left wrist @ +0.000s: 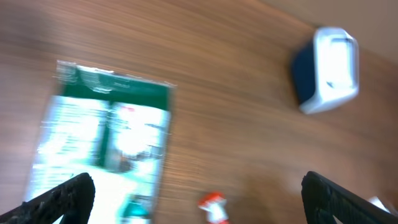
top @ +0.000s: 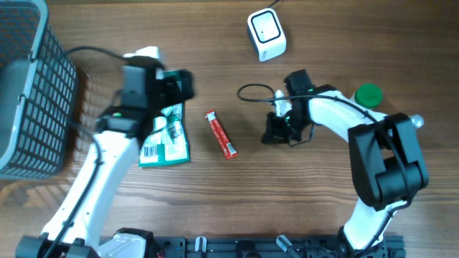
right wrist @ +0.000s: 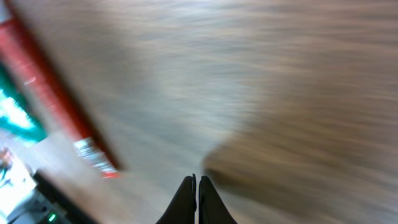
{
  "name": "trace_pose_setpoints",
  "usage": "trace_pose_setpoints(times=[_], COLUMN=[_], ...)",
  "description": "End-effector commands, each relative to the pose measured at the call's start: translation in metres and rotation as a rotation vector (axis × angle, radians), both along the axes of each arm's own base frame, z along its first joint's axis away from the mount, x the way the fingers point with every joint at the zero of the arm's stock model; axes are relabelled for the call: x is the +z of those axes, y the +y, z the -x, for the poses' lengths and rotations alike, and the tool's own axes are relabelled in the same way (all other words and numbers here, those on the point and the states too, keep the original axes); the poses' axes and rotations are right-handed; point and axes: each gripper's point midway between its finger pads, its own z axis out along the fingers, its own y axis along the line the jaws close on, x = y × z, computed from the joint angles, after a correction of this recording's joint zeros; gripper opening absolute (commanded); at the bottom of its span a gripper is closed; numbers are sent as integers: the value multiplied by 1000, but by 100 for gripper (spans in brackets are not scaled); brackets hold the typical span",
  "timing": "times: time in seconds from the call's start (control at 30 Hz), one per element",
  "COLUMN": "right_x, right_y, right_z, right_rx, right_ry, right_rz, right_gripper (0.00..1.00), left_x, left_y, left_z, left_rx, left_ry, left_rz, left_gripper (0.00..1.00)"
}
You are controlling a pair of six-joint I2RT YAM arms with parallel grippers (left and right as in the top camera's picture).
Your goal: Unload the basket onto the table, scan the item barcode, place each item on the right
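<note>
Bench [top: 215, 208]: brown wood-grain laminate, matte.

Green-and-white packet [top: 171, 135]: flat, glossy film, rectangular. It lies on the bench left of centre, partly under the left arm. A white barcode patch [top: 149, 152] sits near its lower left corner. The print is too blurred to read, and no brand is legible.

Red stick pack [top: 221, 134]: narrow and slightly diagonal, just right of the packet and not touching it. It has a small white label at its lower end, text unreadable.

Scanner [top: 267, 34]: white rounded block with a dark side and a square window on top. It is at the far edge of the bench, well apart from both items.

Left end effector [left wrist: 199, 198]: fingers spread wide, nothing between them, above the top edge of the packet.

Right end effector [right wrist: 196, 198]: dark fingers pressed together, holding nothing, low over bare bench right of the stick pack.

Thin black cable [top: 251, 89] loops beside the right wrist. Grey-blue plastic basket [top: 43, 107] stands at the far left. Round green cap [top: 368, 94] lies at the right, near the right arm.
</note>
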Motion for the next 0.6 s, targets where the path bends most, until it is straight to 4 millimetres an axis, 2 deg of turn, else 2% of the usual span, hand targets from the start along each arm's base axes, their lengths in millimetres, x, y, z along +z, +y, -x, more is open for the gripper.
trace_pose_setpoints(times=[0.0, 0.07, 0.1, 0.2, 0.27, 0.5, 0.57], right_x=[7, 9, 10, 17, 17, -16, -22], right_y=[58, 91, 101, 126, 134, 112, 96], right_z=[23, 28, 30, 37, 41, 31, 28], right_rx=[114, 177, 190, 221, 213, 70, 55], right_ry=[-7, -84, -105, -146, -148, -262, -294], right_rz=[-112, -133, -140, -174, -164, 185, 287], right_gripper=[4, 4, 4, 5, 4, 4, 4], left_x=[-9, -13, -13, -13, -13, -13, -13], left_y=[46, 64, 68, 71, 71, 71, 71], left_z=[1, 3, 3, 3, 3, 3, 3], left_rx=[102, 149, 158, 167, 167, 167, 167], left_ry=[41, 62, 61, 62, 62, 62, 62], left_rz=[-32, -33, -33, -32, -32, -32, -32], left_gripper=[100, 100, 100, 100, 100, 100, 100])
